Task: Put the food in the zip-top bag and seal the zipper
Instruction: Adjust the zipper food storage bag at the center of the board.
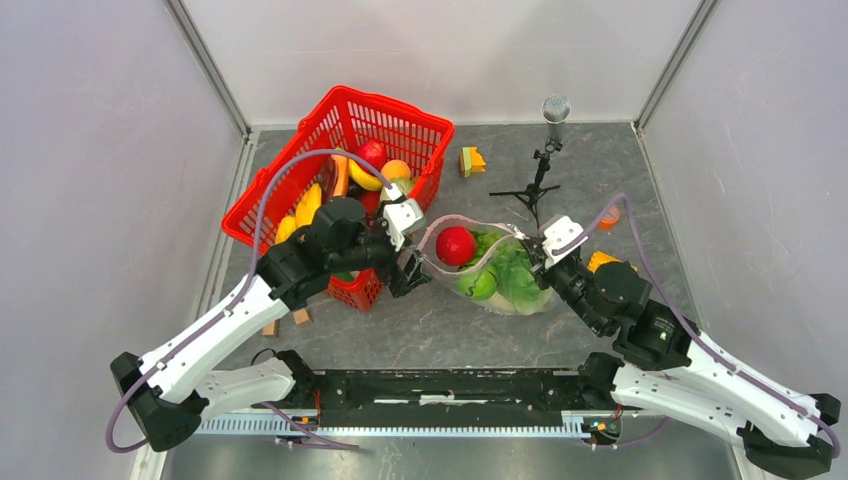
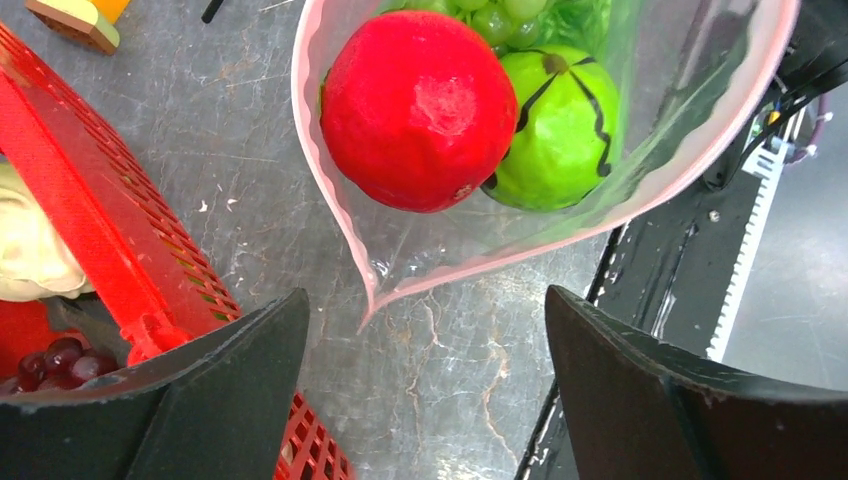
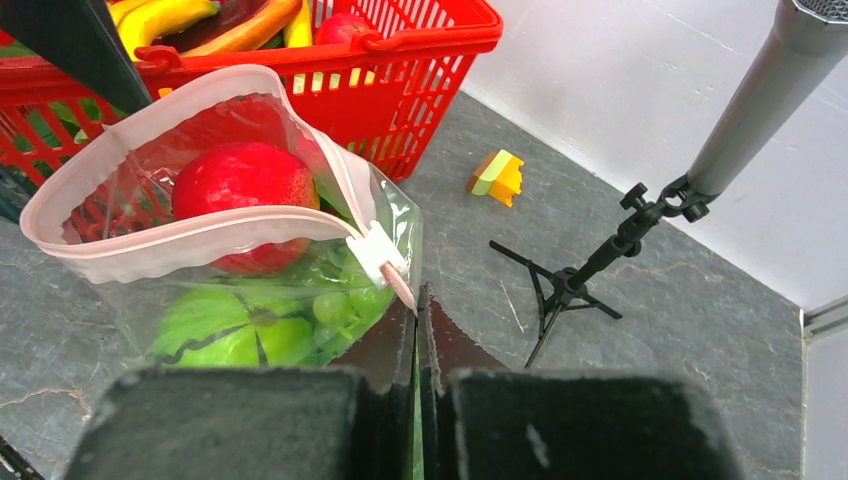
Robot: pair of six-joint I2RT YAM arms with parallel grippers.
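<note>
The zip-top bag [image 1: 520,290] is held up at mid-table with its mouth open toward the left. Inside are a round red fruit [image 1: 455,245], green fruit [image 2: 560,130] and leafy lettuce [image 1: 515,270]. The pink zipper [image 2: 460,274] gapes open; its white slider [image 3: 375,250] sits at the right end. My right gripper [image 3: 417,310] is shut on the bag's edge beside the slider. My left gripper [image 2: 425,340] is open and empty, just short of the mouth's left corner. More food, with bananas [image 1: 365,180], stays in the red basket [image 1: 400,125].
The red basket stands right against the left arm; its wall [image 2: 90,210] lies beside my left finger, with a cream-white vegetable [image 2: 30,250] inside. A microphone on a small tripod [image 1: 540,170] stands behind the bag. A yellow-green block [image 1: 471,160] and wooden blocks [image 1: 300,317] lie loose.
</note>
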